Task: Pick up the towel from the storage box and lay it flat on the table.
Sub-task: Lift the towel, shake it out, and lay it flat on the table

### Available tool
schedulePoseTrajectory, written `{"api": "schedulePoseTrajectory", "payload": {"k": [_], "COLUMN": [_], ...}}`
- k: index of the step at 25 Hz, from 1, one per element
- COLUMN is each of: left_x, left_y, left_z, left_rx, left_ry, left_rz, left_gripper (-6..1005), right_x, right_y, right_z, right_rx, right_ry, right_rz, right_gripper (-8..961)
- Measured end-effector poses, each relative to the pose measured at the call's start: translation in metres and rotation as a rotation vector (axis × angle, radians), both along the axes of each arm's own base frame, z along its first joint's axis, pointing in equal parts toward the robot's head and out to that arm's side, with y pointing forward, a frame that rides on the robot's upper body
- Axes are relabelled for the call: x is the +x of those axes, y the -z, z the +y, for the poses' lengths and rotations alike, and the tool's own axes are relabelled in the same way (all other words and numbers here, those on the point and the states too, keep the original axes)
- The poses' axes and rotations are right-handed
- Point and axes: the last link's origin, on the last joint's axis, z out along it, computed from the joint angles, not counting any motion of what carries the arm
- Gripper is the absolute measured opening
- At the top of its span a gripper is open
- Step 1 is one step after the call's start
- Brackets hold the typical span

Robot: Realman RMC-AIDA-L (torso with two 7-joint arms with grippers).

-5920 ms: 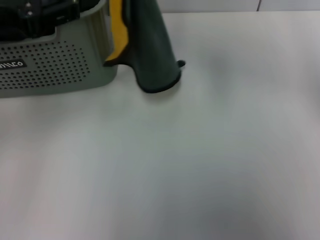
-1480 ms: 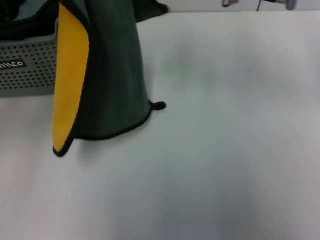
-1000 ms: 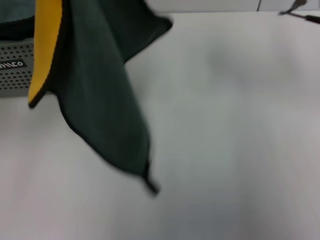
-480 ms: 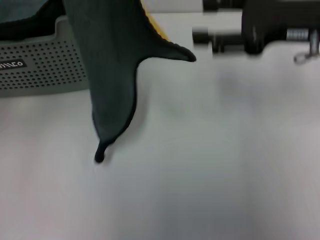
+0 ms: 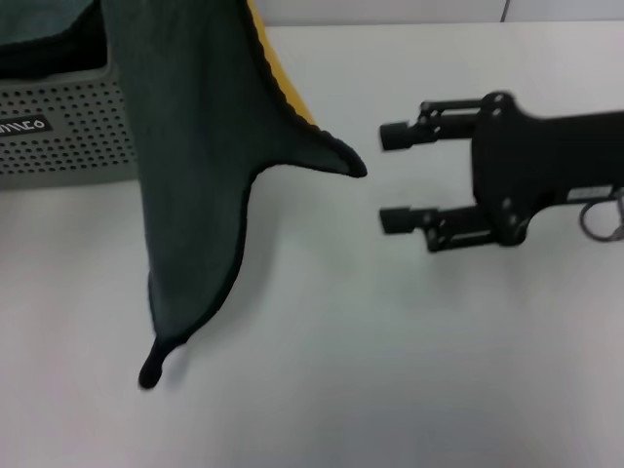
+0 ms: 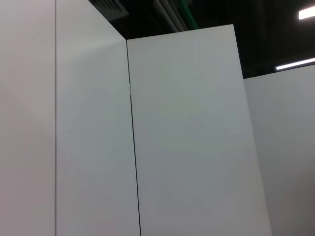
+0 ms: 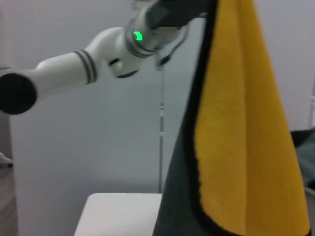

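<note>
The towel [image 5: 200, 156] hangs in the air over the left part of the table [image 5: 390, 370], dark green face toward the head camera, a strip of its yellow reverse showing along the upper right edge. Its top runs out of the head view. One black-edged corner [image 5: 349, 163] juts out sideways toward the right; the lowest corner tapers to the small black loop [image 5: 151, 370], which sits close to the table surface, contact not determinable. The cloth hangs in front of the right end of the storage box [image 5: 58, 127] and hides that end.

The storage box stands at the far left corner of the table, its perforated wall and part of the white lettering visible. A lighter teal cloth [image 5: 39, 18] lies inside it at the far left.

The right gripper [image 5: 395, 177] reaches in from the right edge of the table, level with the jutting corner of the towel and just beside it, not touching. Its two fingers [image 5: 414, 134] stand apart with nothing between them.

The left gripper is not seen in the head view. In the right wrist view, the left arm [image 7: 74, 73], white with a green light, leads to the top of the hanging towel [image 7: 236, 128]; whether the left fingers are together or apart cannot be told. The left wrist view shows only white wall panels [image 6: 187, 147] and a dark ceiling with lights.
</note>
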Motion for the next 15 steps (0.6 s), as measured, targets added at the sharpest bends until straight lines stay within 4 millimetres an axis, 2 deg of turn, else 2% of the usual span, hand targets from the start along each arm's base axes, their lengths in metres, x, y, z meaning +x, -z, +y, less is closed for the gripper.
{"api": "schedulePoseTrajectory", "payload": {"k": [7, 15], "left_x": [-0.001, -0.001], "left_y": [0.0, 0.0], "left_z": [0.002, 0.002], "left_rx": [0.0, -0.001], "left_ry": [-0.009, -0.01], "left_rz": [0.003, 0.005], "left_gripper": [16, 15], "right_x": [-0.008, -0.011], "right_y": [0.023, 0.017], "right_z": [-0.002, -0.002], "right_rx": [0.065, 0.131], "right_ry": [-0.1, -0.103], "right_rz": [0.084, 0.165], "right_gripper": [704, 671]}}
